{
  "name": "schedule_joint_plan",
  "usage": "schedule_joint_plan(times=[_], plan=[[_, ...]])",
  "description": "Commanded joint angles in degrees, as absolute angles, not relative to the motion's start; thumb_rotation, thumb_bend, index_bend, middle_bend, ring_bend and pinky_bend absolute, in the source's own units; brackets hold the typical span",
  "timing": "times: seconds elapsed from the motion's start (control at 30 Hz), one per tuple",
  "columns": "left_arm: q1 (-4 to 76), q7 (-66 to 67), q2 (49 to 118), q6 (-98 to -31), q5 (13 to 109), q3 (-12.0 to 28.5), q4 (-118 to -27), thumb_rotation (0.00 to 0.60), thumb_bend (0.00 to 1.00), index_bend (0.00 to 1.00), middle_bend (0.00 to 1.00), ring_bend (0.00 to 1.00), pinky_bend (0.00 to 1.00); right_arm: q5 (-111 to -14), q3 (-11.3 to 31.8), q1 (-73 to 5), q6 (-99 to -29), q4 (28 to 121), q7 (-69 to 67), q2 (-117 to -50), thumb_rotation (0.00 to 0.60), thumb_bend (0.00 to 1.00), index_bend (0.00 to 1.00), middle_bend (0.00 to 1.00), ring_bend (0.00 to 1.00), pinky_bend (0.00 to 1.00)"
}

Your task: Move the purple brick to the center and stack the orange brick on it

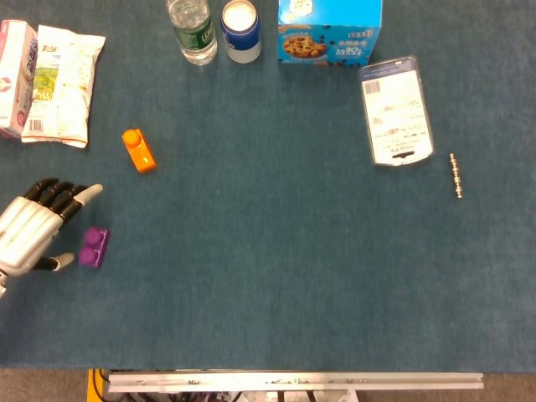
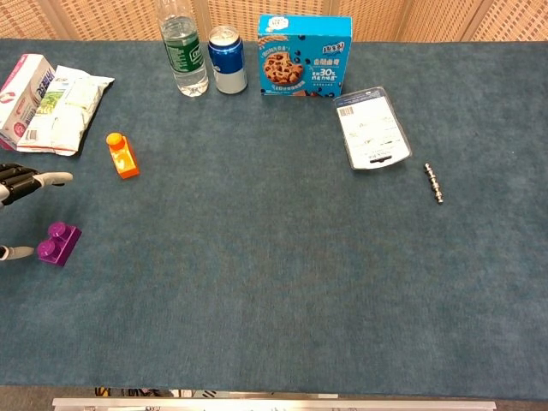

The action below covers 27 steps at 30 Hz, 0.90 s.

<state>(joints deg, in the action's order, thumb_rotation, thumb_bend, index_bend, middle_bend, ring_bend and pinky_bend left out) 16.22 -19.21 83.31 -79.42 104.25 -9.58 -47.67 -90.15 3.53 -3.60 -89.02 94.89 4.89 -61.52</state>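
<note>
The left hand [image 1: 33, 233] is at the left edge of the worktop [image 1: 276, 276], with its fingers spread apart and nothing between them; it is released, not grasping. The purple brick [image 1: 93, 247] lies just beside this hand, on the side toward the middle of the worktop, and in the head view one lower fingertip is very near the brick or maybe touching it; I cannot tell which. The long axis of the brick runs mostly toward and away from the robot, a little tilted, so the fingers face its long side. The orange brick [image 1: 138, 150] lies farther back and a little more to the centre, apart from the purple one, its long axis also running nearly front to back. The right hand is not seen in either view, so the left hand is clearly the nearer one. I judge that the step in hand is the reach for the purple brick, and the centre is still far to the right.
</note>
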Motion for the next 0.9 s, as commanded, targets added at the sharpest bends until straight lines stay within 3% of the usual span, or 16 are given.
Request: schedule_joint_plan(times=[0.03, 0.9], plan=[[16.3, -19.5, 83.7, -79.9, 103.9, -9.5, -47.6, 0.600, 0.13, 0.08, 0.19, 0.17, 0.15, -90.2, 3.5, -3.5, -89.1, 95.0, 5.0, -61.4, 0.600, 0.18, 0.30, 0.35, 0.32, 0.39], [22.3, -12.1, 87.5, -75.1, 102.0, -7.2, -56.4, 0.600, 0.13, 0.10, 0.19, 0.17, 0.15, -89.5, 3.8, -2.0, -91.0, 93.1, 1.8, -60.9, 0.600, 0.18, 0.30, 0.35, 0.32, 0.39]])
